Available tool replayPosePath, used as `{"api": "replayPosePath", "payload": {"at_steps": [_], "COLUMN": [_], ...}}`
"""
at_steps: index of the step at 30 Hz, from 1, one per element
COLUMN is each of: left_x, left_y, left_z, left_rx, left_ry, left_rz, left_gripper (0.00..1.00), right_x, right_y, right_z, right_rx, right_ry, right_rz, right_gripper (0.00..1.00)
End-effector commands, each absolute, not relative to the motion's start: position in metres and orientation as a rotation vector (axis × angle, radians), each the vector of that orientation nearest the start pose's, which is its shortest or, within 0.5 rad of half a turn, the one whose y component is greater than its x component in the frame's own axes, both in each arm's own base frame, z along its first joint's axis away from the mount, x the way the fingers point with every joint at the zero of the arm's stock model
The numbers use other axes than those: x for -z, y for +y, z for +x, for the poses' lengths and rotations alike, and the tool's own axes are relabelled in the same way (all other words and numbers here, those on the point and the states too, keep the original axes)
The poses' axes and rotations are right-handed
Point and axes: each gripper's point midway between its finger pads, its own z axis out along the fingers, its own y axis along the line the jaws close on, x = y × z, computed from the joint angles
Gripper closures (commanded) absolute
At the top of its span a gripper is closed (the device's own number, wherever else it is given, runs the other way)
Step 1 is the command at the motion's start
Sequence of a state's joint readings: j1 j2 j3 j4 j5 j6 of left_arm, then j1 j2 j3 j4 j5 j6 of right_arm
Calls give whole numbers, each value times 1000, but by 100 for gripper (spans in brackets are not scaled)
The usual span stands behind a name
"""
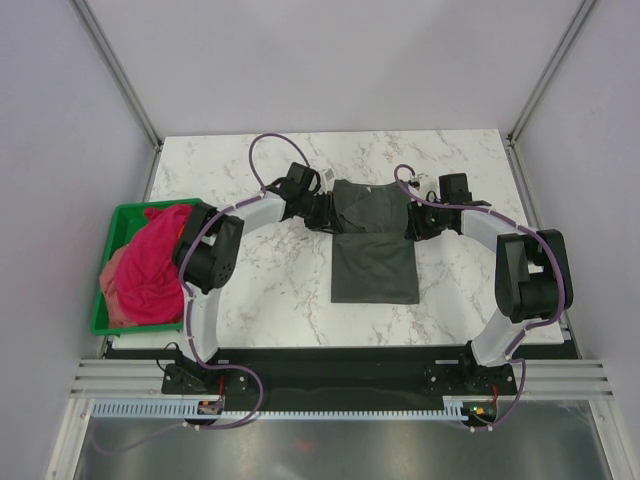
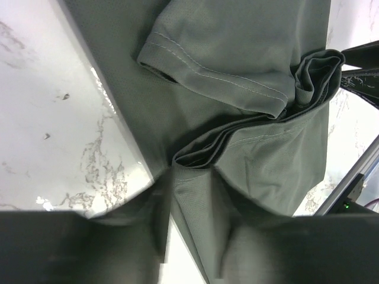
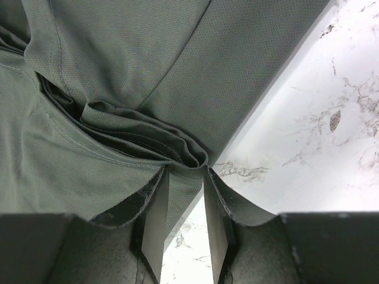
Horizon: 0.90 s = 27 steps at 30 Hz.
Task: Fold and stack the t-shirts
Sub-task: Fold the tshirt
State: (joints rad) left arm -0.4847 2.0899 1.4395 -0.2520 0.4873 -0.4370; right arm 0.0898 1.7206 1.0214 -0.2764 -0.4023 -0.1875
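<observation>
- The dark grey t-shirt (image 1: 374, 240) lay in the middle of the marble table (image 1: 270, 290). Its far part was stretched as a band running left to right, and a flat folded panel reached toward the near edge.
- The left gripper (image 1: 318, 212) sat at the left end of that band and the right gripper (image 1: 415, 222) at the right end. Each arm was about equally close to its own side, and the cloth spanned the gap between them.
- In the right wrist view, the fingers (image 3: 157, 219) stood part open with a bunched fold of grey cloth at their tips, not yet pinching it, with bare table visible behind them.
- In the left wrist view, a thick fold of the same shirt sat right at the gripper's tips (image 2: 189, 177). The jaws were in view, only a little apart, but it could not be told whether they were closing on it.
- The coming move probably turned on that left-right axis: the band would have to travel toward the near panel with both ends kept level.
- The magenta t-shirt (image 1: 155, 260) and the salmon t-shirt (image 1: 118, 300) lay crumpled in the green bin (image 1: 100, 325), well to the left and nearer the left arm.
</observation>
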Motion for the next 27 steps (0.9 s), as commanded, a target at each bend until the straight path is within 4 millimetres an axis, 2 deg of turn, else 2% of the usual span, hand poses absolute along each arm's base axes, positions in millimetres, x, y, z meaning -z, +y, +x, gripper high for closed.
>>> {"api": "replayPosePath", "payload": {"at_steps": [1, 5, 7, 11, 14, 18, 21, 25, 27], "left_x": [-53, -67, -78, -84, -80, -72, -70, -77, -76], "left_y": [-326, -327, -326, -319, -315, -305, -306, -311, -310], "left_z": [397, 398, 400, 401, 401, 404, 405, 404, 406], "left_rx": [963, 976, 961, 924, 895, 849, 851, 891, 873], "left_ry": [2515, 2493, 2472, 2470, 2485, 2504, 2507, 2488, 2477], "left_rz": [363, 352, 334, 283, 248, 195, 194, 240, 269], "left_gripper": [72, 98, 98, 98, 98, 98, 98, 97, 87], "right_x": [-54, -57, -57, -57, -59, -62, -65, -64, -63], "right_y": [98, 100, 100, 102, 102, 104, 105, 106, 107], "right_z": [387, 387, 388, 391, 394, 394, 395, 394, 393], "right_rx": [-466, -470, -475, -492, -486, -494, -487, -483, -485], "right_ry": [2390, 2378, 2376, 2368, 2356, 2343, 2331, 2334, 2341], "right_rz": [-504, -509, -507, -498, -487, -491, -496, -493, -487], "right_gripper": [62, 63, 65, 76, 89, 97, 100, 100, 99]}}
